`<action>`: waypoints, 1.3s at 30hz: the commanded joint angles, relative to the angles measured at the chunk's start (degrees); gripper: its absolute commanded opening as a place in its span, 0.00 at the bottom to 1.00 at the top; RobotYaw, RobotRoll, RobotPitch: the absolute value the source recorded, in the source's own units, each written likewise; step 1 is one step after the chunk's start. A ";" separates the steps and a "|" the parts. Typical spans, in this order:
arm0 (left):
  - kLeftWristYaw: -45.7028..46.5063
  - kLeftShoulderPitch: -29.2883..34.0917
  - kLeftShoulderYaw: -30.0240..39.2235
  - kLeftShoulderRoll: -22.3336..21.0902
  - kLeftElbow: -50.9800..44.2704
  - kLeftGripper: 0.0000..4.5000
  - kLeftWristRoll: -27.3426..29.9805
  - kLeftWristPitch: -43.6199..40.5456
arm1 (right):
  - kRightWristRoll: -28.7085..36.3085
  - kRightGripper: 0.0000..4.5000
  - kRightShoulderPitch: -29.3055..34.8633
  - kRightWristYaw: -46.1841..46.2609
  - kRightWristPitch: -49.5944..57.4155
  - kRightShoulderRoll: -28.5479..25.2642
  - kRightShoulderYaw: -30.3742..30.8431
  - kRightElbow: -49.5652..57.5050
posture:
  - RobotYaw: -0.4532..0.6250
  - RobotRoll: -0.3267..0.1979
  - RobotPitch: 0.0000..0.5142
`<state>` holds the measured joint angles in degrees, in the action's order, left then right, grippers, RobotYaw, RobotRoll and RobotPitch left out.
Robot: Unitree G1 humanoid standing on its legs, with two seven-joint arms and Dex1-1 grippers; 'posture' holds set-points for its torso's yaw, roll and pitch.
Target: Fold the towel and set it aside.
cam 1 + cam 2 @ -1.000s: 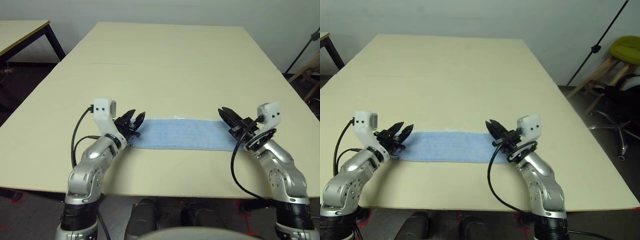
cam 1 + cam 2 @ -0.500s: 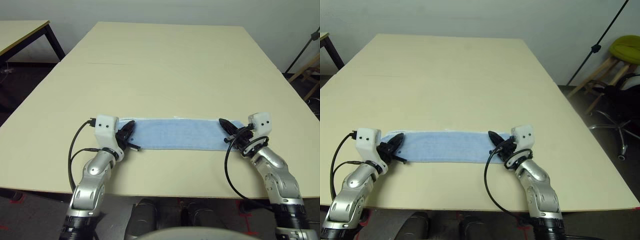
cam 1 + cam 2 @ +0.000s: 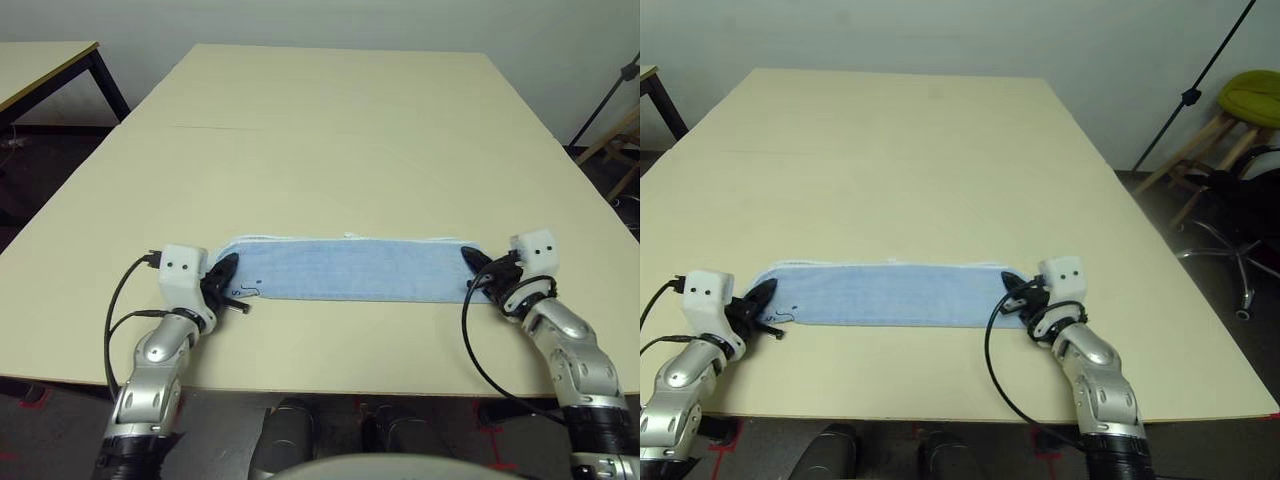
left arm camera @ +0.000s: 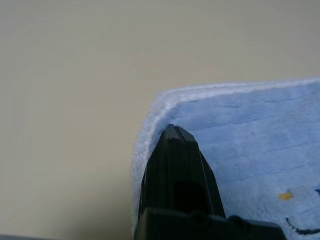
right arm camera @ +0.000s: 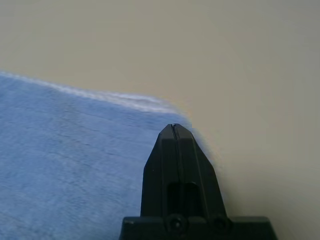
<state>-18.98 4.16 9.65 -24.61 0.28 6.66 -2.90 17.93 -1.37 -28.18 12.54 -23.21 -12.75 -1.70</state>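
Observation:
The towel (image 3: 350, 270), light blue with white stitched edging, lies as one long flat strip across the near part of the table (image 3: 330, 140). Dark embroidery (image 3: 240, 290) shows near its left end. My left gripper (image 3: 230, 265) is shut, its tips lying on the towel's left end; in the left wrist view the joined fingers (image 4: 172, 150) rest on the cloth just inside its rounded corner (image 4: 165, 97). My right gripper (image 3: 470, 263) is shut too and lies on the right end, fingers (image 5: 173, 150) over the corner. No cloth shows between either pair of fingers.
A second table (image 3: 40, 60) stands at the far left. Off the right side are a wooden stool with a green cushion (image 3: 1252, 100), a black stand (image 3: 1200, 90) and a chair base (image 3: 1230, 260). Bare tabletop stretches behind the towel.
Both grippers closed and slid outward along the strip to its ends. The towel now reaches further left and lies flatter, with embroidery uncovered at its left end.

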 commanded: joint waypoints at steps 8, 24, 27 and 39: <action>-9.90 -4.12 4.30 -4.99 2.10 0.61 5.60 11.72 | 26.33 0.22 3.12 3.69 19.50 0.80 -16.41 11.72 | 0.51 0.62 0.19; -37.90 -14.25 5.39 -16.97 5.40 1.00 22.46 2.42 | 71.39 0.99 20.02 28.12 45.71 -6.75 -27.76 24.34 | 0.48 0.62 0.26; -39.54 -16.35 4.69 -16.94 5.89 1.00 22.58 0.98 | 75.14 0.99 23.84 31.81 44.23 -6.28 -25.92 26.29 | 0.46 0.62 0.26; -42.81 -14.75 5.03 -17.08 2.74 1.00 23.51 -1.95 | 72.63 0.99 16.01 42.18 36.52 -0.66 -13.30 22.14 | 0.48 0.62 0.23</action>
<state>-61.12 -11.74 14.42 -41.30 4.11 30.06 -4.47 91.69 15.03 12.53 50.01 -24.51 -27.74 22.37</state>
